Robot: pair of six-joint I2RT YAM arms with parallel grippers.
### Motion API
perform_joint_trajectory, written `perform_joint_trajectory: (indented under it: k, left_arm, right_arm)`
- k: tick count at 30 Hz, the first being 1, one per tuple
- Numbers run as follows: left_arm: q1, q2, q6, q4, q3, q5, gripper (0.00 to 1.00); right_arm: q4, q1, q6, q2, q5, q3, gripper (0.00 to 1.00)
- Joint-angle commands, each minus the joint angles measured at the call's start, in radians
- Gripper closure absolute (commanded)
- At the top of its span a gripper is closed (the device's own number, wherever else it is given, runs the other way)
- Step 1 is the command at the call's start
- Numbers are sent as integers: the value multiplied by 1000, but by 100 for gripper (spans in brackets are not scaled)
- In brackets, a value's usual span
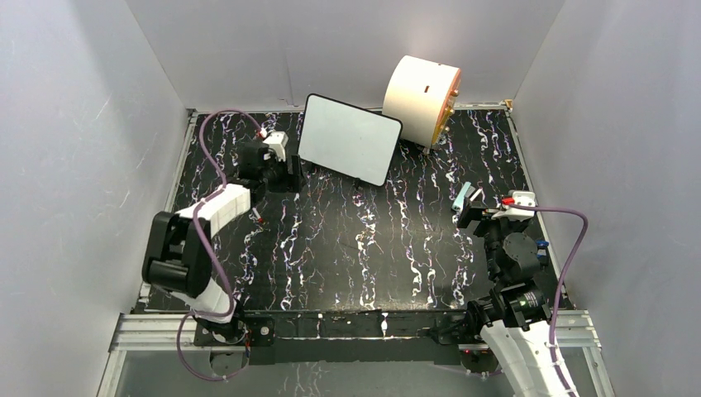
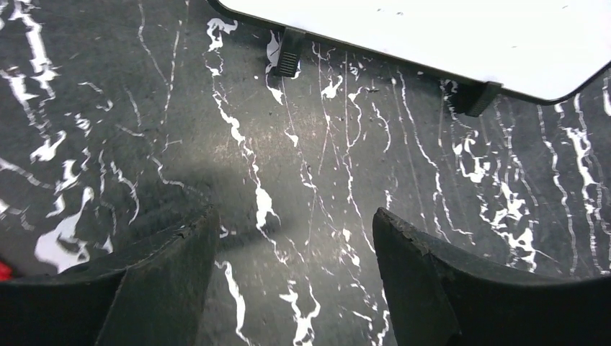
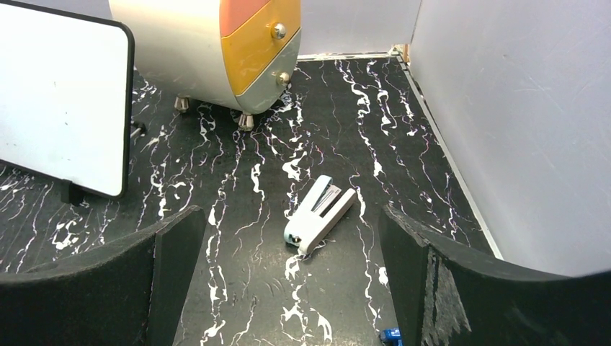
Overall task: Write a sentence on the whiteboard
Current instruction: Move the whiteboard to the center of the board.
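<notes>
The whiteboard (image 1: 350, 138) stands propped on small black feet at the back middle of the table, tilted. The face I see is plain white, and the sentence is not in view. My left gripper (image 1: 291, 172) hangs low just left of the board's lower left corner. In the left wrist view the left gripper (image 2: 294, 216) is open over bare table, with the whiteboard's (image 2: 432, 36) lower edge ahead. My right gripper (image 1: 464, 211) is at the right. In the right wrist view the right gripper (image 3: 292, 213) is wide open and holds nothing, with the whiteboard (image 3: 58, 94) far to its left.
A big cream cylinder (image 1: 420, 98) with orange drawer fronts lies on its side behind the board's right end. A pale stapler (image 3: 319, 214) lies on the table just ahead of the right fingers. A small red-tipped object (image 1: 258, 219) lies near the left arm. Grey walls enclose three sides.
</notes>
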Motion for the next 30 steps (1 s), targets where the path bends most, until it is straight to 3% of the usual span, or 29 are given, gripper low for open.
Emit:
perform_joint_trajectory:
  k: [1,10,21,30]
  left_arm:
    - [1,94,54,118,54,70,27]
    - [1,362,83,131,243,60,31]
    - [2,516,142,203,373,101,48]
    - [0,542,167,176,395,157,79]
  right_arm:
    - [43,-5,-3,-17,-10,-3,1]
    - [38,-5,-3,-12,-4,-4,1]
    - [41,-5,-5,-1,8,-6,1]
    - [41,-7,-8,2,2,-8,1]
